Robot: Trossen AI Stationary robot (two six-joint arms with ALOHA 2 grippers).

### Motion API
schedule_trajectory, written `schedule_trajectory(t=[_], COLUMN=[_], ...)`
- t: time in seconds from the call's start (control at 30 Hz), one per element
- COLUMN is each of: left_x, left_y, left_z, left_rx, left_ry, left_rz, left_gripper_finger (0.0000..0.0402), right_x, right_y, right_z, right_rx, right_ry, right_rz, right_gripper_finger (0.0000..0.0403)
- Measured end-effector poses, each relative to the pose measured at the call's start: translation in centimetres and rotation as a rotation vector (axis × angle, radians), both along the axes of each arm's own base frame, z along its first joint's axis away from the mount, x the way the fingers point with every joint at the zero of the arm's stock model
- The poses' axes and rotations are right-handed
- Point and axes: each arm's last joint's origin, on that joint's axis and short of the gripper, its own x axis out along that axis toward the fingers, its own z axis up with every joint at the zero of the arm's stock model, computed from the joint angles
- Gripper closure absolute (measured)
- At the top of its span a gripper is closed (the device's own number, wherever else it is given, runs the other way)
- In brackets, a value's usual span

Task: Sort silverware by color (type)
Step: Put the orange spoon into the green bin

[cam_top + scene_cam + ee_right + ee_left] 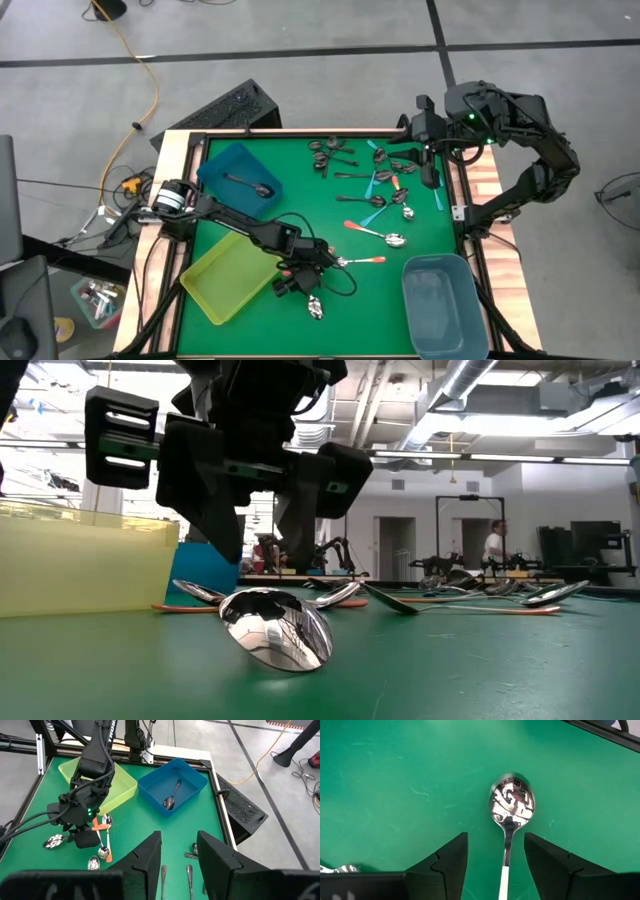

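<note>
At the near middle of the green bench [250, 215], seen from above, the left claw [297, 284] hangs over a lone spoon [316, 308] whose bowl lies just near-right of it. More silverware lies further off: an orange-handled spoon [362, 260] just beyond the claw, another [378, 234] toward the centre, and a loose pile of spoons [375, 172] at the far right. A yellow bin [228, 277] sits to the left, a blue bin [240, 178] holding one dark spoon [252, 185] at far left, and a grey-blue bin [445, 305] at near right. The right claw [432, 165] waits over the pile.

From bench height, the spoon's shiny bowl [277, 628] rests flat on the mat, with the left arm's dark body above and behind it and the yellow bin's wall [85, 570] on the left.

In the left wrist view the claw stands partly open and empty, one finger [451, 865] on each side of the spoon's neck [507, 837], the pale handle running back between them. The grasp looks well centred; I would lower straight down until the tips nearly meet the mat, then close across the narrow neck rather than the bowl, which would likely slip.

In the right wrist view the right claw is partly open with nothing in it, its fingers [148, 854] above two dark spoon handles [188, 880].

Room is fair: open mat surrounds the spoon, but the orange-handled one and the yellow bin's edge lie near, so the lift should go straight up first.
</note>
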Motion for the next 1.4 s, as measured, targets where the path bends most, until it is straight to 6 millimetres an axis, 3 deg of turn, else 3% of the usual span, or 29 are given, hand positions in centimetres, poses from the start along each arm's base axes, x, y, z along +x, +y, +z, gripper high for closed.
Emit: schedule_trajectory(t=[0.6,0.9,1.4], left_x=[0.0,0.2,0.2], left_y=[0.2,0.0,0.3], left_z=[-0.1,-1.2,-2.5], left_rx=[-0.009,-0.056,0.02], left_ry=[0.019,0.095,0.07], left_rz=[0.028,0.083,-0.002], left_gripper_finger=[0.0223,0.0223,0.023], right_x=[0.0,0.0,0.0], right_y=[0.0,0.0,0.0], right_z=[0.0,0.0,0.0], right_rx=[-0.008,-0.012,-0.018], right_ry=[0.001,0.001,0.002], right_rz=[0.005,0.007,0.012], right_gripper_finger=[0.0265,0.0265,0.0265])
